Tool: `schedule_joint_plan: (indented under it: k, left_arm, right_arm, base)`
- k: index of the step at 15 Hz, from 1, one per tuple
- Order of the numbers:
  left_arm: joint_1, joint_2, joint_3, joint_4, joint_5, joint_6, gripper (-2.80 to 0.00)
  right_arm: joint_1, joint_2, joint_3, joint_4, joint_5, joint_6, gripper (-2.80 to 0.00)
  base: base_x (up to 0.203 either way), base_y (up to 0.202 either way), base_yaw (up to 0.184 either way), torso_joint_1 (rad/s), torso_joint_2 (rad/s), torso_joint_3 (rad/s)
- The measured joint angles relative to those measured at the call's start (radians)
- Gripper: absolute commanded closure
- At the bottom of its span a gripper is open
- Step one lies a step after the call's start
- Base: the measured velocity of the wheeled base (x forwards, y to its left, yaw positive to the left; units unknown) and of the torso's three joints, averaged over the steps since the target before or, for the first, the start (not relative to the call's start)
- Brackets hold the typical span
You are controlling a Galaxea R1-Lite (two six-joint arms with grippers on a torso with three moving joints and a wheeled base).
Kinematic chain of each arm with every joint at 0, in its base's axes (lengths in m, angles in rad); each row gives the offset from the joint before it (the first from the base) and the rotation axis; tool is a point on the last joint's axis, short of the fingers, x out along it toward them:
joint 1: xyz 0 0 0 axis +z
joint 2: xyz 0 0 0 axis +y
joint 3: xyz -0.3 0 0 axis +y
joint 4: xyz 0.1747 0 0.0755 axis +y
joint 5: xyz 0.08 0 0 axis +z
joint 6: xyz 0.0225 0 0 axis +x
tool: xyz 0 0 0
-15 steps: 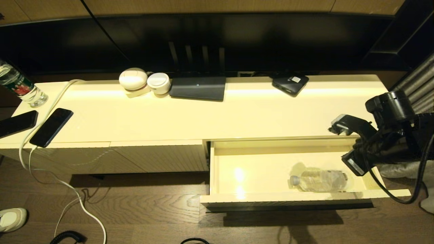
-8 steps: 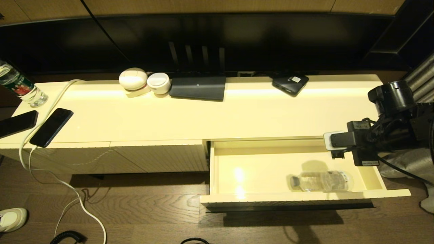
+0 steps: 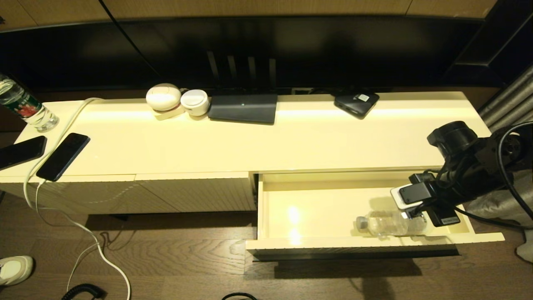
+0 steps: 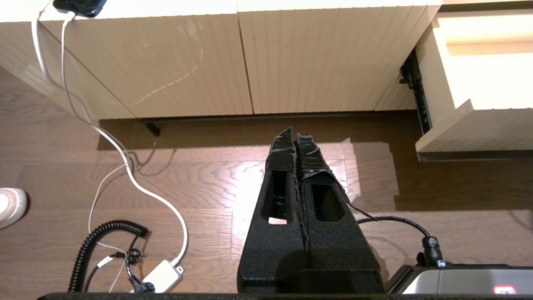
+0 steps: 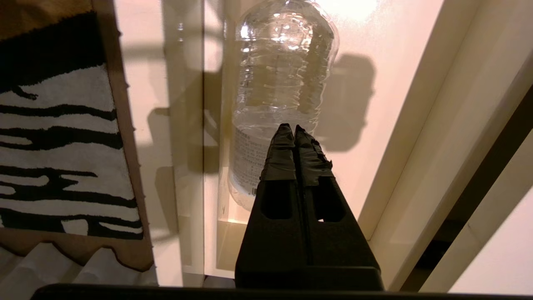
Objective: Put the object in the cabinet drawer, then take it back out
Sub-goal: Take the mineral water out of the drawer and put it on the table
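Observation:
The object, a clear ribbed bottle (image 3: 389, 223) with a white cap, lies on its side in the right half of the open cabinet drawer (image 3: 374, 243), cap toward the left. My right gripper (image 3: 414, 215) hangs just above the bottle's base end, inside the drawer near its right wall. In the right wrist view its taped fingertips (image 5: 294, 127) are pressed together over the bottle (image 5: 283, 75), with nothing between them. The drawer's cream wall (image 5: 416, 166) runs beside it. My left gripper (image 4: 295, 134) is shut and empty above the wood floor, left of the drawer's corner (image 4: 441, 129).
On the cabinet top stand a labelled bottle (image 3: 25, 106), two dark phones (image 3: 62, 156), a white cable (image 3: 62, 125), two round white items (image 3: 163, 96), a dark flat box (image 3: 243, 108) and a black device (image 3: 356, 103). Cables and a white shoe (image 3: 14, 268) lie on the floor.
My right arm has come down from beside the cabinet top's right end into the drawer, over the bottle's base end. Its gripper stayed shut. The bottle has not moved.

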Motion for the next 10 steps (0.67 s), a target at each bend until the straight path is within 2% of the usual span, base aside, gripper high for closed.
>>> schedule_joint_plan:
  k: [3,4,10]
  left_arm:
    - [0.0,0.0,0.0,0.0,0.0,0.0,0.0]
    - [0.0,0.0,0.0,0.0,0.0,0.0,0.0]
    - [0.0,0.0,0.0,0.0,0.0,0.0,0.0]
  right_arm:
    - [-0.016,0.03,-0.037,0.03,0.003,-0.003,0.0]
    - [-0.02,0.04,-0.051,0.041,0.003,-0.009,-2.8]
    - [-0.053,0.101,-0.144,0.072,-0.008,-0.033,-2.8]
  base:
    - [0.0,0.0,0.0,0.0,0.0,0.0]
    - [0.0,0.0,0.0,0.0,0.0,0.0]
    - [0.0,0.0,0.0,0.0,0.0,0.0]
